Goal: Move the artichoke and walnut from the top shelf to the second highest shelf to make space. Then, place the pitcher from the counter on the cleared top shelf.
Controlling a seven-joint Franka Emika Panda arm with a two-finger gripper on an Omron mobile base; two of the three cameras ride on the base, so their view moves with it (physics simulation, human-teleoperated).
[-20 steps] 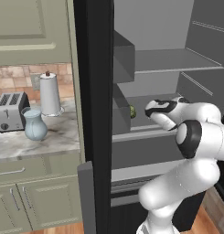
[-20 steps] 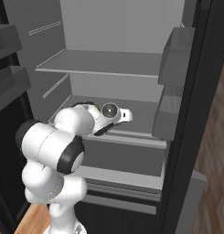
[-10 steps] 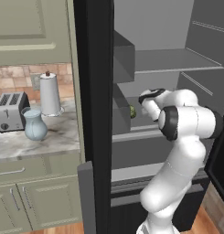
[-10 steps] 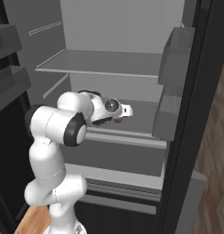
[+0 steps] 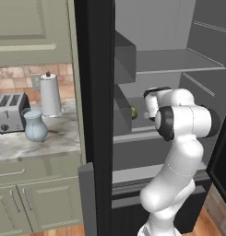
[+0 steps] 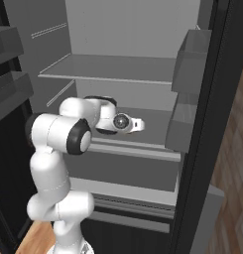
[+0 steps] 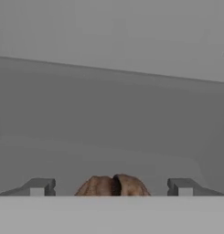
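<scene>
Gripper [image 7: 112, 187] fingers are seen spread wide in the hand view, only their dark square tips showing above the bottom edge, with the walnut [image 7: 112, 185] lying between them and touching neither. The nut is cut off below, so just its brown, wrinkled upper half with a central seam can be made out; it sits on the smooth grey second highest shelf [image 7: 109, 155]. In the base views the gripper is largely masked by the arm's white wrist, and the walnut cannot be picked out there. The artichoke [image 5: 133, 112] is half hidden behind the fridge's door bin in the left base view, a small scaly green patch on the same thick-lipped shelf, left of the wrist. The top shelf [image 6: 108, 69] is seen as a thin flat grey plate. On the marbled bench [image 5: 50, 138] stands the pitcher [image 5: 35, 125], pale blue-grey and bulbous, beside a white paper-towel roll [image 5: 50, 95] and a toaster [image 5: 11, 112] cut off at the left edge.
</scene>
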